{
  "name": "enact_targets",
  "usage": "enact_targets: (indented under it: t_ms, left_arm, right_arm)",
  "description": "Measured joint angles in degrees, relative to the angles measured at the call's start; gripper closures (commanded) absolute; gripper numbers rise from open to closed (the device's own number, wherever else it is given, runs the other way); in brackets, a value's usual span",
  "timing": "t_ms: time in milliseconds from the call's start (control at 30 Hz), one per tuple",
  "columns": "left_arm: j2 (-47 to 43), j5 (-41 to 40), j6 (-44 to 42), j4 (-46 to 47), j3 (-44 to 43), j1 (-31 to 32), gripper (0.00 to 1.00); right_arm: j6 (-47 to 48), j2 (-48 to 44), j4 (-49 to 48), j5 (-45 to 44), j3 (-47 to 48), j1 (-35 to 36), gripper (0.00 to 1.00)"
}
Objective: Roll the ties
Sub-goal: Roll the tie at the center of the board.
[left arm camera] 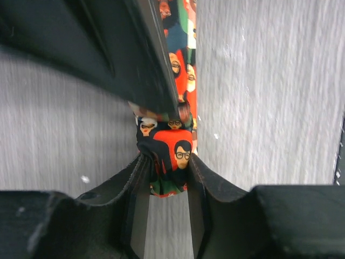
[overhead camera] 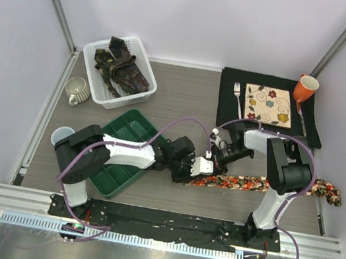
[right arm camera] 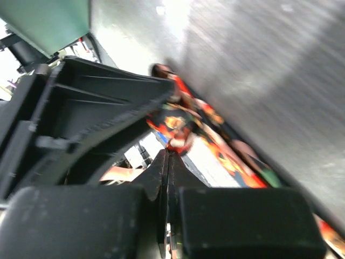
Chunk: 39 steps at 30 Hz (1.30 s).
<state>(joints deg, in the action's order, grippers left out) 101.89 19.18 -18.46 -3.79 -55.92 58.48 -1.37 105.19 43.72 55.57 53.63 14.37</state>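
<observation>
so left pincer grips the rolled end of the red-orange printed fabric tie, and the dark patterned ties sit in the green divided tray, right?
No: the dark patterned ties sit in the white slatted plastic basket, not the green divided tray, as the top external view shows. The left pincer does grip the rolled end of the red-orange printed fabric tie.

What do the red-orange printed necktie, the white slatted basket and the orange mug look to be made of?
The red-orange printed necktie: soft printed fabric, fairly matte; it bends into a roll. Fibre unclear. The white slatted basket: moulded plastic, by its uniform slots. The orange mug: probably glazed ceramic, smooth and thick-walled.
</observation>
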Motion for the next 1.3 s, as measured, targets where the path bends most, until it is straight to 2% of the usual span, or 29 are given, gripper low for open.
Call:
enact_targets:
  t_ms: [200, 400, 467, 500, 600, 667, 733, 933, 1033, 1067, 1100, 1200, 1300]
  left_arm:
    - [-4.00, 0.13, 1.79, 1.03, 4.46, -0.37, 0.57]
    - [-4.48, 0.11, 3.32, 3.13, 5.33, -0.50, 0.56]
    - [-4.48, 0.13, 3.37, 3.41, 5.35, -0.52, 0.58]
    - [-4.48, 0.13, 3.37, 3.52, 5.35, -0.52, 0.62]
    - [-4.44, 0.07, 3.32, 3.52, 5.35, -0.55, 0.66]
    - [-4.28, 0.04, 3.17, 3.45, 5.33, -0.55, 0.67]
    - [-4.15, 0.02, 3.04, 3.28, 5.33, -0.55, 0.68]
    - [-4.13, 0.02, 3.02, 3.19, 5.33, -0.55, 0.68]
    - [-4.13, 0.02, 3.02, 3.17, 5.33, -0.55, 0.68]
    - [-4.13, 0.02, 3.02, 3.15, 5.33, -0.55, 0.67]
    - [-4.13, 0.02, 3.02, 3.15, 5.33, -0.55, 0.65]
    - [-4.13, -0.02, 3.02, 3.13, 5.33, -0.55, 0.56]
    - [-4.13, -0.13, 2.93, 3.06, 5.35, -0.55, 0.45]
  right_arm:
    - [-0.04, 2.56, -0.02, -1.75, 0.00, 0.57, 0.99]
    - [-0.94, 3.23, -1.60, -2.34, 0.61, 3.43, 0.99]
    - [-1.07, 3.37, -1.99, -3.17, 0.94, 4.00, 0.99]
    - [-1.05, 3.43, -1.99, -3.63, 1.14, 4.17, 0.93]
    - [-0.87, 3.52, -1.77, -4.59, 1.42, 4.17, 0.73]
    - [-0.63, 3.52, -1.25, -4.92, 1.68, 4.15, 0.64]
    - [-0.24, 3.41, -1.01, -5.11, 1.84, 4.07, 0.58]
    - [-0.31, 3.19, -0.52, -4.26, 2.01, 4.00, 0.54]
    - [-0.31, 3.19, -0.57, -3.06, 2.10, 4.00, 0.66]
    - [-0.31, 3.17, -0.55, -2.93, 2.10, 4.00, 0.82]
    - [-0.22, 3.17, -0.57, -2.95, 2.10, 4.00, 0.88]
    - [0.11, 3.19, -0.11, -3.37, 2.19, 4.00, 0.99]
    - [0.94, 3.19, 0.61, -5.16, 2.36, 4.02, 0.99]
